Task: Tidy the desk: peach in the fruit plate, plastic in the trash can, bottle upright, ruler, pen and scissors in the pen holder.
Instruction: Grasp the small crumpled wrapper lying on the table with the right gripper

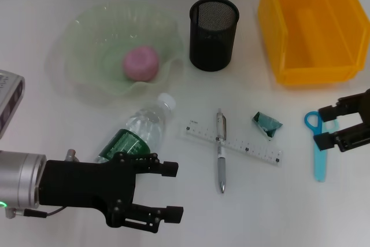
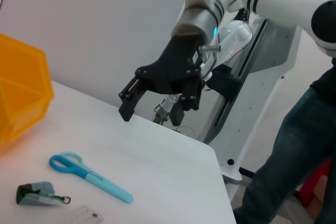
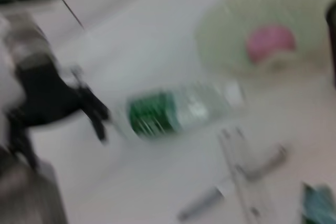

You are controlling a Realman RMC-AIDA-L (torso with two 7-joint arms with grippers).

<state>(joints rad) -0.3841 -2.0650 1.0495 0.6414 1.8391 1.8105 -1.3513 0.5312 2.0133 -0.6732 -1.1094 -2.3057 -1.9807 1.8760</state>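
Peach (image 1: pixel 140 63) in plate (image 1: pixel 87 39), holder (image 1: pixel 214 34) to its right, pen (image 1: pixel 221 151) seemingly across ruler (image 1: pixel 234 143).

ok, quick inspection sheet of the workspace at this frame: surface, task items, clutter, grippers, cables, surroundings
Surface: white table.
Peach: in the fruit plate.
Bottle: lying on its side, cap toward the plate.
Pen: flat, across the ruler.
Scissors: flat, by the right gripper.
Plastic scrap: on the table, not binned.
Pen holder: upright, nothing seen inside.
Yellow bin: nothing seen inside.
Clutter: nothing seen.
Left gripper: open, beside the bottle's base.
Right gripper: open, over the scissors.
Cables: thin lead at the left wrist.
Surroundings: person in jeans by the table.
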